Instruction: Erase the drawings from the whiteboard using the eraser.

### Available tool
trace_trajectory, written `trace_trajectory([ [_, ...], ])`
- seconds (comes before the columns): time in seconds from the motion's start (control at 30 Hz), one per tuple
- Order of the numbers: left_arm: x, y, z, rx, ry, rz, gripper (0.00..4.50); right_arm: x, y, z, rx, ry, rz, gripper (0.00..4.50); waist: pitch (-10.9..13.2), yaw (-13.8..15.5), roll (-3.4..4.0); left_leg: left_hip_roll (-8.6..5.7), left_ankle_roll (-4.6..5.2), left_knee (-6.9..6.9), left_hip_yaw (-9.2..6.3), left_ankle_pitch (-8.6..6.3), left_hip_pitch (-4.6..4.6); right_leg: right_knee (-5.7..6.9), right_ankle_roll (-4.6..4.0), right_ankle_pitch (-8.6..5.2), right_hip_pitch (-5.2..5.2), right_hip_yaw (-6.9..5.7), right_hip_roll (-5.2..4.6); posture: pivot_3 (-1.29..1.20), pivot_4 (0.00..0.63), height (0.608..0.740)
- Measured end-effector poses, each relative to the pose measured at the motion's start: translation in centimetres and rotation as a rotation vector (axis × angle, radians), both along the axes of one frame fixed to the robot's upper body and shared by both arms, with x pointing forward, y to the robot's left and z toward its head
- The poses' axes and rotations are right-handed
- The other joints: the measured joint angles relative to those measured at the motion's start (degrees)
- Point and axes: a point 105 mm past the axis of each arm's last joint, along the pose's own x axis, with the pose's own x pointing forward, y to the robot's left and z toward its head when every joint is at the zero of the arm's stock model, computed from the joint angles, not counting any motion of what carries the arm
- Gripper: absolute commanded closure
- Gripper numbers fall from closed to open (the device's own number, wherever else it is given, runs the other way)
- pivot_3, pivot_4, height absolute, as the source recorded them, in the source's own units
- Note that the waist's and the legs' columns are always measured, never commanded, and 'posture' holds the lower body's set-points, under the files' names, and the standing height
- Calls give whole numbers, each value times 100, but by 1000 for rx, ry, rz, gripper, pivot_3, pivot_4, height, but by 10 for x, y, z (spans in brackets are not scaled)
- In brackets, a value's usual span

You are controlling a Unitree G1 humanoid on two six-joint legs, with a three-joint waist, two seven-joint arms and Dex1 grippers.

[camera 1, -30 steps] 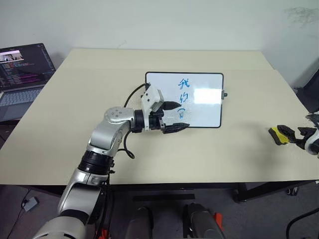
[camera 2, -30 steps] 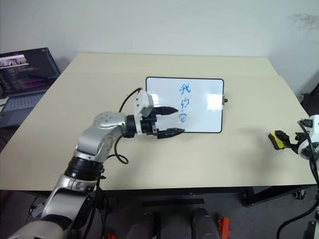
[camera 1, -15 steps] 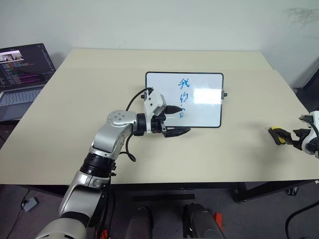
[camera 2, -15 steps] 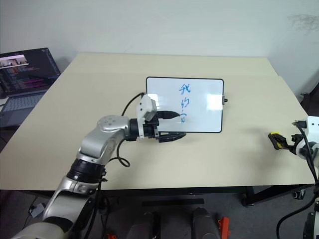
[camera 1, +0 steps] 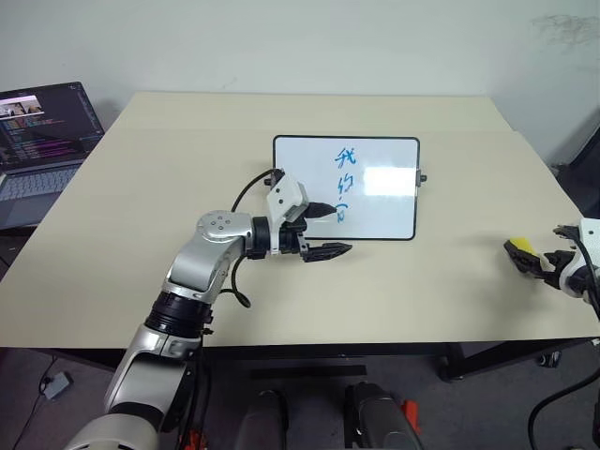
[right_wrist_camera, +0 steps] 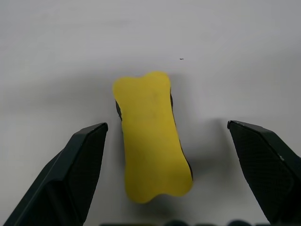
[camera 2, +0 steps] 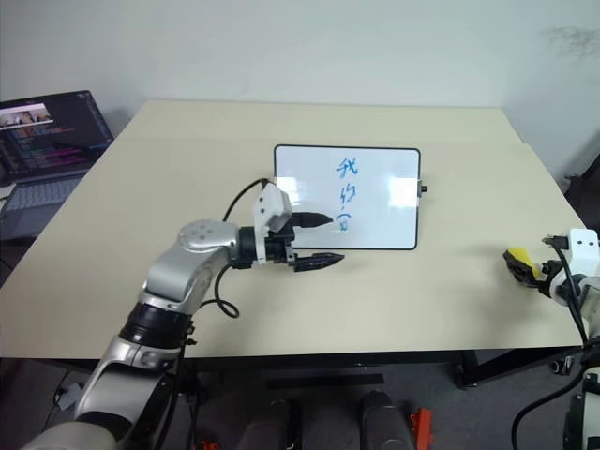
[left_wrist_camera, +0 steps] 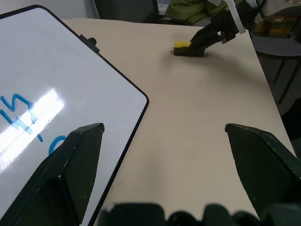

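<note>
- The small yellow bone-shaped eraser (right_wrist_camera: 151,136) with a dark underside lies flat on the beige table (camera 1: 169,187), near its right edge and well apart from the whiteboard.
- The right pincer (right_wrist_camera: 167,176) is spread wide and holds nothing; the eraser sits between its two black fingers (right_wrist_camera: 70,174), touching neither.
- In the right wrist view the eraser's long axis runs roughly along the direction the pincer points, tipped slightly off that line, so the fingers flank its long sides and would close across its narrow waist.
- In the head views the eraser (camera 1: 518,249) lies just ahead of the right pincer, with one end towards the pincer and the other towards the middle of the table.
- The right arm is by far the nearer one; my judgement is that the coming move only needs a short advance and a squeeze.
- The left pincer (camera 1: 323,231) is also open and empty, hovering over the near left corner of the glossy white rectangular whiteboard (camera 1: 389,202) with its thin black frame.
- The blue marker drawings (camera 1: 345,183) stand in a vertical column on the board, untouched.
</note>
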Motion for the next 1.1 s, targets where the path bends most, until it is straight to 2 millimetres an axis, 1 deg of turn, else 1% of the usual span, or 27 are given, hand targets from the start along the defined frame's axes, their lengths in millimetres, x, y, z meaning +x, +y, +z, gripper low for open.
trace_trajectory([
  [0.03, 0, 0, 0, 1, -1, 0, 0, 2, 1, 1, 0, -8, 3, 633, 0, 0, 0, 0, 0, 0, 0, 0, 0, 0, 0, 0, 0, 0, 0, 0, 150, 740],
  [0.07, 0, 0, 0, 3, -2, 1, 0, 3, 2, 3, 0, -14, 5, 965, 0, 0, 0, 0, 0, 0, -1, 0, 0, 0, 0, 0, 0, 0, 0, 0, 150, 740],
  [0.23, 1, 3, -1, 16, -6, 10, 0, 4, 2, 3, 2, -16, 5, 2792, 0, 6, 0, 0, 0, -1, -2, 0, 0, 1, 0, 0, 0, -1, 0, 0, 150, 740],
  [0.3, 1, 3, -1, 17, -6, 11, 0, 4, 2, 2, 3, -16, 7, 3453, 0, 4, 0, 0, 0, -1, -2, 0, 0, 1, 0, 0, 0, -1, 0, 0, 150, 740],
  [0.33, 1, 3, -1, 18, -7, 12, 0, 4, 2, 2, 2, -16, 9, 3635, 0, 3, 0, 0, 0, -1, -2, 0, 0, 1, 0, 0, 1, -2, 0, 0, 150, 740],
  [0.37, 2, 3, -1, 19, -7, 13, 0, 4, 2, 2, 1, -16, 10, 3668, 0, 3, 0, 0, 0, -1, -2, 0, 0, 1, 0, 0, 1, -2, 0, 0, 150, 740],
  [0.77, 3, 6, -1, 24, -14, 25, 0, 4, 2, 2, -13, -17, 18, 3668, 0, 3, 0, 0, 0, 1, -2, 0, 0, 0, 0, 0, 2, -1, 0, 0, 150, 740],
  [0.83, 3, 6, -1, 23, -20, 25, 0, 4, 2, 2, -14, -17, 19, 2939, 0, 3, 0, 0, 0, 1, -2, 0, 0, 1, 0, 0, 2, -1, 0, 0, 150, 740],
  [0.87, 3, 6, -1, 23, -21, 25, 0, 4, 2, 2, -14, -17, 19, 2700, 0, 3, 0, 0, 0, 1, -2, 0, 0, 1, 0, 0, 2, -1, 0, 0, 150, 740],
  [0.97, 5, 7, -2, 23, -15, 31, 0, 3, 3, 0, -13, -11, 19, 1692, 0, 3, 0, 0, 0, 1, -2, 0, 0, 1, 0, 0, 1, -1, 0, 0, 150, 740],
  [1.07, 5, 7, -3, 23, -13, 33, 0, 3, 3, 0, -15, -9, 19, 593, 0, 2, 0, 0, 0, 0, -2, 0, 0, 1, 0, 0, 1, -1, 0, 0, 150, 740],
  [1.1, 5, 7, -3, 23, -14, 35, 0, 3, 3, 0, -16, -8, 19, 593, 0, 3, 0, 0, 0, 0, -2, 0, 0, 1, 0, 0, 1, -1, 0, 0, 150, 740],
])
